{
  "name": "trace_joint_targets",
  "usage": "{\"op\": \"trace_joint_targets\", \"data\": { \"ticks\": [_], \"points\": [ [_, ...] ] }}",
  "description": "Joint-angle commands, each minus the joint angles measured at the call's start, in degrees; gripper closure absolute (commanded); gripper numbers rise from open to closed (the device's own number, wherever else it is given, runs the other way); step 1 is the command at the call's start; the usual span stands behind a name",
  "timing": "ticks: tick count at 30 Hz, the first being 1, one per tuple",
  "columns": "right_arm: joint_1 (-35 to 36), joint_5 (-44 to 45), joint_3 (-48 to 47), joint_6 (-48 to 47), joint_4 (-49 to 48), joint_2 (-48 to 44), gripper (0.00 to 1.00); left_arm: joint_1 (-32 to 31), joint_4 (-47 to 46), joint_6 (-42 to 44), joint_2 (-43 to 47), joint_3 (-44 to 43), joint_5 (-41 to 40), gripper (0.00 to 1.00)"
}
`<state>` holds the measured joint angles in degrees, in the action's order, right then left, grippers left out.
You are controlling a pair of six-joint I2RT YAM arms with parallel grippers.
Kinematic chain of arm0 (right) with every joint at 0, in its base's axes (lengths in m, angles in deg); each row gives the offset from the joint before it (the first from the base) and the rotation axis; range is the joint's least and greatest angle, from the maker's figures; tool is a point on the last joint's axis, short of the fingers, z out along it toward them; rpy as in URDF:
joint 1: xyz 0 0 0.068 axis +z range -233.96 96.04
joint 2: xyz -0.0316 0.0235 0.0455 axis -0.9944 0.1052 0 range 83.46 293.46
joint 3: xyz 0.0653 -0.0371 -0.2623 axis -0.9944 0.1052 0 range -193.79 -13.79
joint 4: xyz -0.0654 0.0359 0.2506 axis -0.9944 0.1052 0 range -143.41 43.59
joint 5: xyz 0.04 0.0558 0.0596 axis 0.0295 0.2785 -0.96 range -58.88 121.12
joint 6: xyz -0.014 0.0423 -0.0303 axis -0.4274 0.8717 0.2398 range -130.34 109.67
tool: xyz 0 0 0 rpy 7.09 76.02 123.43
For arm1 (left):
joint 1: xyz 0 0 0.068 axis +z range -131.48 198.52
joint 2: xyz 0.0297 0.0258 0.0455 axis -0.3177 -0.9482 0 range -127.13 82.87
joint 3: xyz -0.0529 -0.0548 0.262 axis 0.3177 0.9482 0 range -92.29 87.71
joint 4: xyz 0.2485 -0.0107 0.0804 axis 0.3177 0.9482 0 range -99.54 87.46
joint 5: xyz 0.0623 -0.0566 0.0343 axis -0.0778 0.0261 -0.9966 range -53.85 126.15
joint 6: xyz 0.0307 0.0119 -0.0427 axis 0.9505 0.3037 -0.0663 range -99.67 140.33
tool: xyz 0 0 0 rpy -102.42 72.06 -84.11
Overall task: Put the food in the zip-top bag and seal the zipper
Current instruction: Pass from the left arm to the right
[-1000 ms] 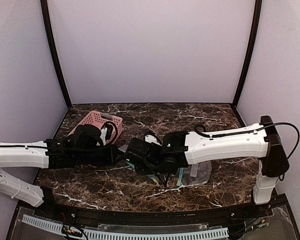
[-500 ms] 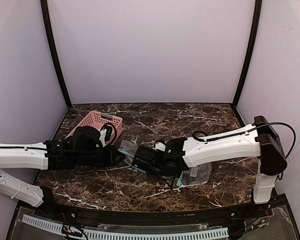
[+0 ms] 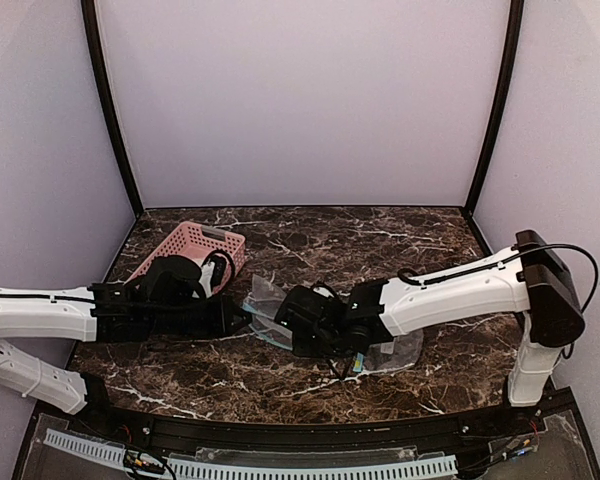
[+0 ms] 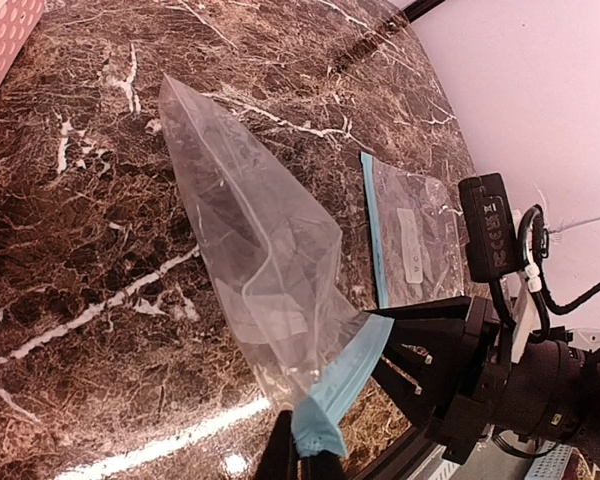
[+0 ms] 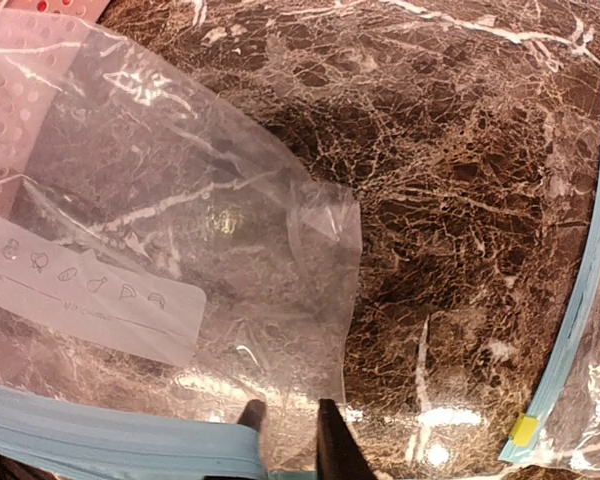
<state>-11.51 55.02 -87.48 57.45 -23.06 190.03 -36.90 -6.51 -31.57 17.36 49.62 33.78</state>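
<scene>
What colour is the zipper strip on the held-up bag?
Light blue zipper strip, best seen in the left wrist view.

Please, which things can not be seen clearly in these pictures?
Food: in no view; top view, the left arm covers part of the pink basket.
Right gripper: right wrist view, lower edge cuts it; grip on the zip-top bag unclear.
Bag label: print too small.

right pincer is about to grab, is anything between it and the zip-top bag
Nothing visible does. The right pincer straddles the zip-top bag's clear edge beside its blue zipper strip, only bag film between its fingertips. The left pincer is shut on that strip. A second bag lies apart.
</scene>
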Motion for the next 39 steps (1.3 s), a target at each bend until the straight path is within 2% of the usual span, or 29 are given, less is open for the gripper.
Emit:
{"op": "trace_joint_targets", "data": {
  "ticks": [1,3,8,13,15,17,20,22,28,31,34,39],
  "points": [
    [-0.7,0.4,0.6,-2.4,2.2,-1.4,0.94,0.2,1.0,0.3,2.2,1.7,-0.9,0.99],
    [-0.6,0.7,0.2,-4.9,2.5,-1.6,1.00,0.2,2.7,1.2,2.4,1.8,-0.6,0.99],
    [-0.6,1.8,-0.3,-9.4,4.8,-2.7,1.00,0.2,8.1,4.7,2.2,1.1,1.0,0.99],
    [-0.6,-1.1,-2.2,-15.4,5.5,-3.2,1.00,0.2,12.7,7.7,2.4,0.9,1.2,0.99],
    [-0.5,-2.2,-3.2,-16.6,6.4,-2.9,1.00,0.2,12.5,9.8,3.0,0.6,2.1,0.95],
    [-0.5,-2.7,-3.6,-17.0,7.3,-3.1,1.00,0.2,12.0,12.3,3.9,-0.4,3.9,0.84],
    [-0.5,-3.4,-3.8,-17.9,8.2,-3.5,1.00,0.2,12.3,14.2,5.6,-2.1,5.9,0.60],
    [-0.3,-3.8,-4.3,-18.6,9.4,-3.8,1.00,0.2,13.8,15.4,6.5,-3.9,6.5,0.48],
    [0.0,-4.9,-5.1,-19.3,10.6,-4.3,1.00,0.2,18.6,17.4,7.7,-8.5,7.2,0.24],
    [0.4,-5.4,-5.9,-20.0,10.5,-4.2,1.00,0.3,17.6,15.4,6.9,-8.9,8.9,0.15],
    [0.7,-6.0,-6.7,-21.5,10.4,-3.8,1.00,0.3,14.2,17.3,5.8,-9.0,10.8,0.10],
    [1.5,-7.9,-8.3,-25.5,9.6,-3.7,1.00,0.3,20.2,30.7,2.4,-14.2,5.0,0.02]
  ]
}}
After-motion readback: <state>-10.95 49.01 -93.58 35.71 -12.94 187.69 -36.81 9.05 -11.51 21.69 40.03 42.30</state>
